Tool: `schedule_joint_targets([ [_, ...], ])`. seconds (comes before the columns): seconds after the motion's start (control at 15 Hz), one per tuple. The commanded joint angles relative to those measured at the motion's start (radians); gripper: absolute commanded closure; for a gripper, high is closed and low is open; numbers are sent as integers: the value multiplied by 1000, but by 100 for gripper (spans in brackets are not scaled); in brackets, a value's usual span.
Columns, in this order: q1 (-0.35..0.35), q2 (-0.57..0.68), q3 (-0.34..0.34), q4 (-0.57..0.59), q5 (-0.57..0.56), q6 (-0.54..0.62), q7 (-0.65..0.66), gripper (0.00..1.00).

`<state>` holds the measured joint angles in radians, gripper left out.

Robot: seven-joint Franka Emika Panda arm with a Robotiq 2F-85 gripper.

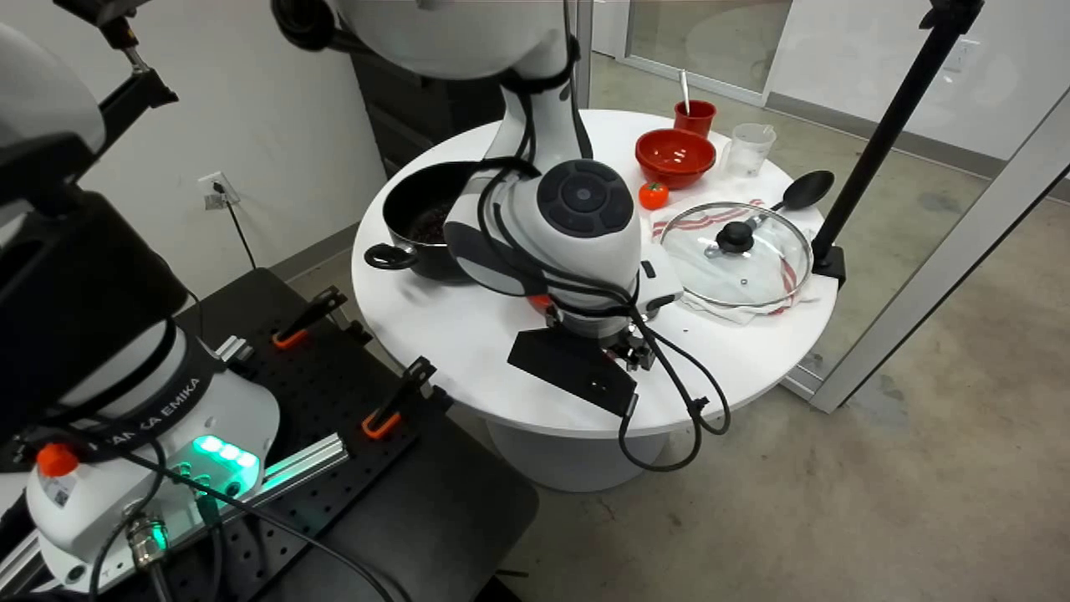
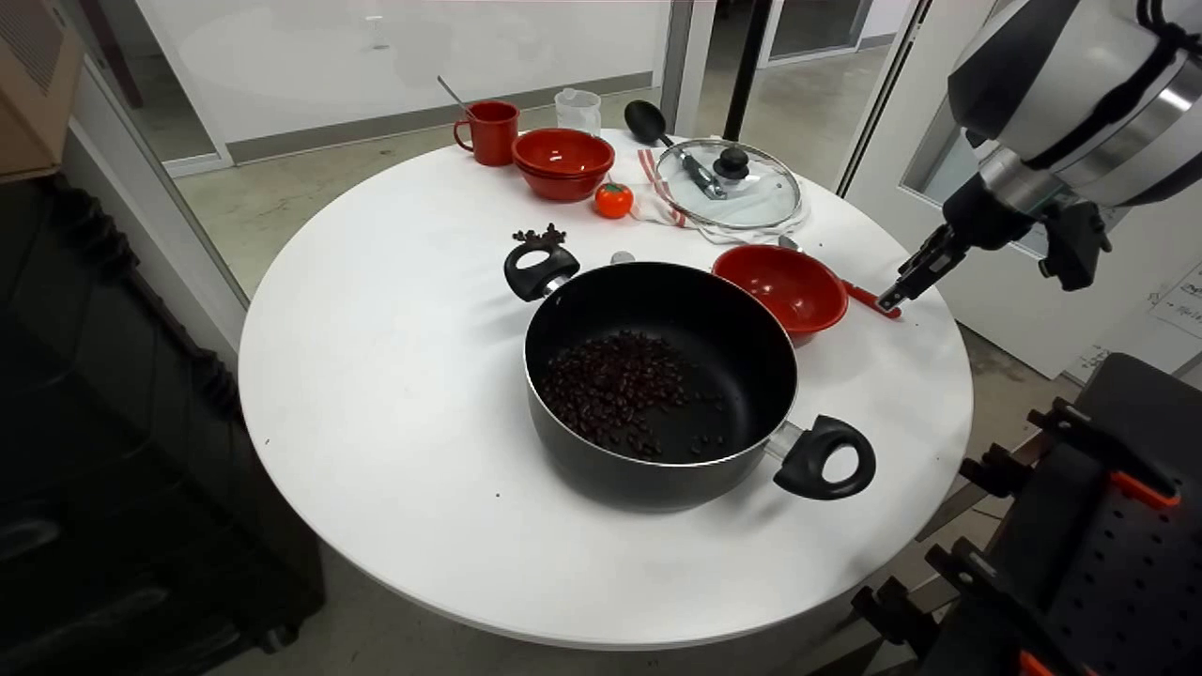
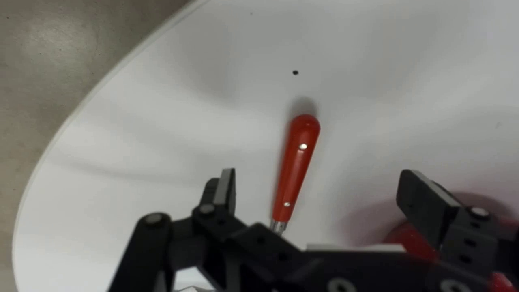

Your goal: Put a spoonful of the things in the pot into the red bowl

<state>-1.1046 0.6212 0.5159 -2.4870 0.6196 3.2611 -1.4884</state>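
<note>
A black pot (image 2: 657,483) with dark beans (image 2: 610,385) stands on the white table; in an exterior view the arm partly hides it (image 1: 439,263). A red bowl (image 2: 789,286) sits beside the pot and shows at the lower right of the wrist view (image 3: 413,241). A utensil with a red handle (image 3: 298,166) lies behind the bowl, its handle also visible in an exterior view (image 2: 864,296). The utensil's head is mostly hidden. My gripper (image 3: 318,182) is open and empty, low over the red handle (image 2: 892,299), with the handle between its fingers in the wrist view.
At the table's far side are stacked red bowls (image 2: 563,164), a red mug (image 2: 495,133) with a utensil in it, a clear measuring cup (image 2: 578,111) and a tomato (image 2: 613,200). A glass lid (image 2: 751,202) and a black spoon (image 2: 646,122) rest on a striped towel (image 1: 752,313).
</note>
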Motion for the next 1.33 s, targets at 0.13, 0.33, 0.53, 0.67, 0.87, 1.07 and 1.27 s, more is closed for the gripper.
schedule_joint_targets([
  [0.13,24,26,15,-3,2,90,1,8],
  [0.33,52,33,-12,18,12,95,12,0],
  [0.53,96,32,-64,32,27,89,29,0],
  [0.67,128,39,-105,46,32,87,40,0],
  [0.87,166,47,-146,56,31,80,59,0],
  [1.07,196,55,-169,56,30,77,77,4],
  [1.27,219,59,-180,51,29,72,91,31],
])
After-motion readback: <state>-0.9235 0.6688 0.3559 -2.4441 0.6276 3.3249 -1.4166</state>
